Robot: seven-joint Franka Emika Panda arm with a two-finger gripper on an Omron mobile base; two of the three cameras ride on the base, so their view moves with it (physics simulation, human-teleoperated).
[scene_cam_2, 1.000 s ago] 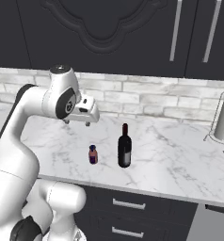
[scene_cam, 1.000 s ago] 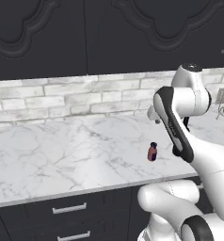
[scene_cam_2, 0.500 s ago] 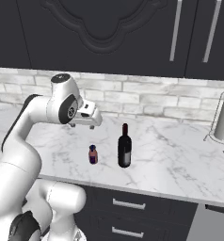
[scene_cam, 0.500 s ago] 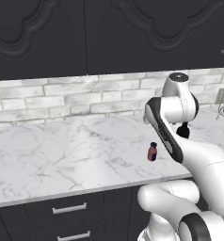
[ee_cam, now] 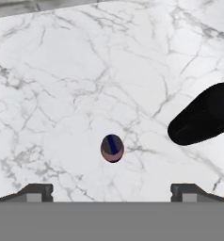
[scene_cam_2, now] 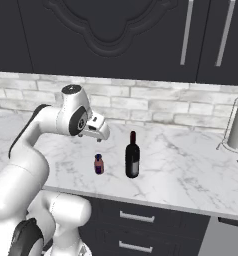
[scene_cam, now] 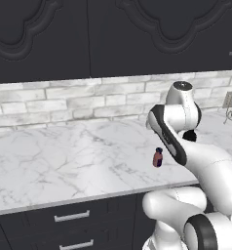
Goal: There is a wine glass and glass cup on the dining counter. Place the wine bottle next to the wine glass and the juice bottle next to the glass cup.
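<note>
Left base view: the small juice bottle stands upright on the white marble counter, near the front edge. The white arm bends over it from the right & hides what is behind. Lots of bare marble to the left, so there is room to move that way. Brick wall at the back, dark cupboards above.

Right base view: the juice bottle and the tall dark wine bottle stand near each other, not touching, both close to the front edge. The gripper hangs above the small bottle, a bit behind it. A paper towel roll on a wire stand sits far right, well away. Drawers below the counter.

Hand view: looks straight down. The juice bottle cap is about midway between the 2 finger tips, which stand wide apart w/ nothing held. The wine bottle shows as a dark shape to the right.

My guess: the small bottle is light, stiff & smooth, so it may slip or tip. Best to grab it round the body, below the cap. The tall bottle looks heavier & easy to knock over, so keep clear of it. The edge is close, so lift up first, then move.
</note>
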